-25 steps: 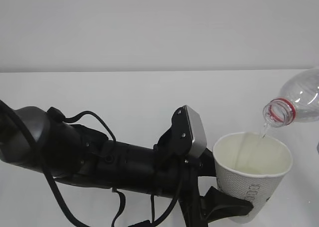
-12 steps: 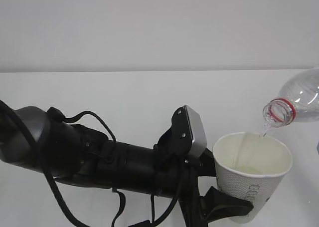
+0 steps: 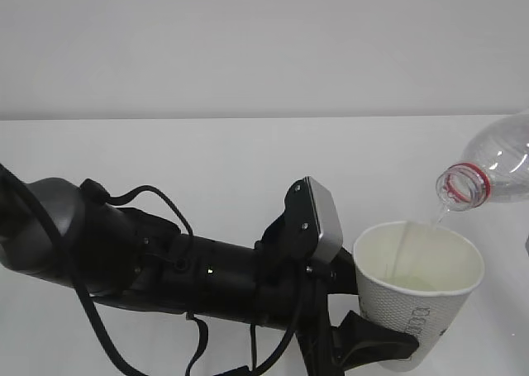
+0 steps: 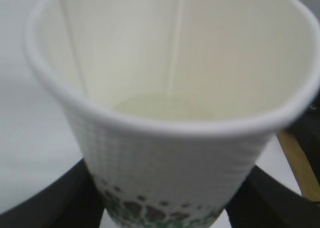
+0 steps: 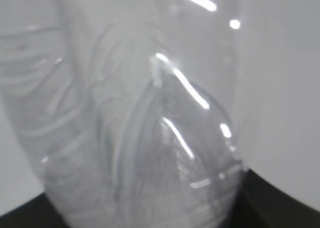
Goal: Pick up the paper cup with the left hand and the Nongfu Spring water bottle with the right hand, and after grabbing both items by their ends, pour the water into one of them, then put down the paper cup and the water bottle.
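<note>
Paper cup (image 3: pixel 418 291) clamped upright in left pincer (image 3: pixel 376 343) under tilted Nongfu Spring water bottle (image 3: pixel 489 174), right pincer clamping it, catching water (image 3: pixel 436 217)

The bottle (image 3: pixel 496 168) is hanging tilted above and right of the cup (image 3: pixel 417 289); water (image 3: pixel 436 218) is falling into the cup; the left claw (image 3: pixel 372 343) is holding the cup.

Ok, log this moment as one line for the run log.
phase: pouring | left gripper: holding cup upright | bottle: tilted, mouth above cup | water: thin stream into cup, shallow pool inside
</note>
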`<state>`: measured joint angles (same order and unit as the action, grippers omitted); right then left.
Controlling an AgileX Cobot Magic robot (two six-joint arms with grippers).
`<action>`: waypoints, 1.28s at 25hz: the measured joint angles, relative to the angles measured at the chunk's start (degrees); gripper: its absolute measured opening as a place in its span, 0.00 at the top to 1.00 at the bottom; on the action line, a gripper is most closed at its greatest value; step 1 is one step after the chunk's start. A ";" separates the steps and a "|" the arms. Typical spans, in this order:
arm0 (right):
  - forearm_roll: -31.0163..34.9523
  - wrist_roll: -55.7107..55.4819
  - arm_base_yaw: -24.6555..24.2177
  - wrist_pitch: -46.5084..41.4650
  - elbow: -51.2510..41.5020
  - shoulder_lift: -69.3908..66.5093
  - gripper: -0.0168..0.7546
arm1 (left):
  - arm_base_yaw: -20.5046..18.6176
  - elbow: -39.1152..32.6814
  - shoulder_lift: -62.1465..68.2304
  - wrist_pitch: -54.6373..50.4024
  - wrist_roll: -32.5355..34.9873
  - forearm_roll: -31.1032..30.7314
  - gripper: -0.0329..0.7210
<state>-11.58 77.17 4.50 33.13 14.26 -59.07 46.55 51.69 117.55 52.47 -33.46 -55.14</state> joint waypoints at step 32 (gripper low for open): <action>0.10 0.44 0.00 0.13 0.00 0.00 0.43 | 0.00 0.00 0.00 0.00 0.00 0.00 0.30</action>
<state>-11.48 77.61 4.50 33.26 14.26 -59.07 46.55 51.69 117.55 52.47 -33.46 -55.14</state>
